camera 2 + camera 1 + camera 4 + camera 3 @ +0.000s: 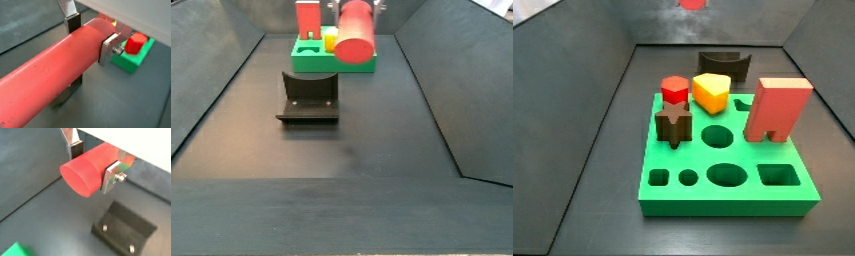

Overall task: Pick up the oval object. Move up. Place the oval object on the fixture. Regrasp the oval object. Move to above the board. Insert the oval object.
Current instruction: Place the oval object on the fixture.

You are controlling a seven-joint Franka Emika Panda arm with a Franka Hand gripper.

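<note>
The oval object [85,172] is a long smooth red rod, and my gripper [93,164] is shut on it, with a silver finger [111,177] pressed on each side. In both wrist views the rod [53,75] sticks out well past the jaws. A side view shows it [354,35] held in the air above the floor, high up near the fixture. The fixture [309,96], a dark block with a notched top, stands on the floor below; it is also visible [127,230] beneath the rod's end. The green board [727,165] has several shaped holes.
On the board stand a salmon-pink block [776,108], a yellow piece [711,92], a short red hexagonal peg [675,90] and a dark star-shaped peg [673,126]. Dark sloping walls [211,80] enclose the floor on both sides.
</note>
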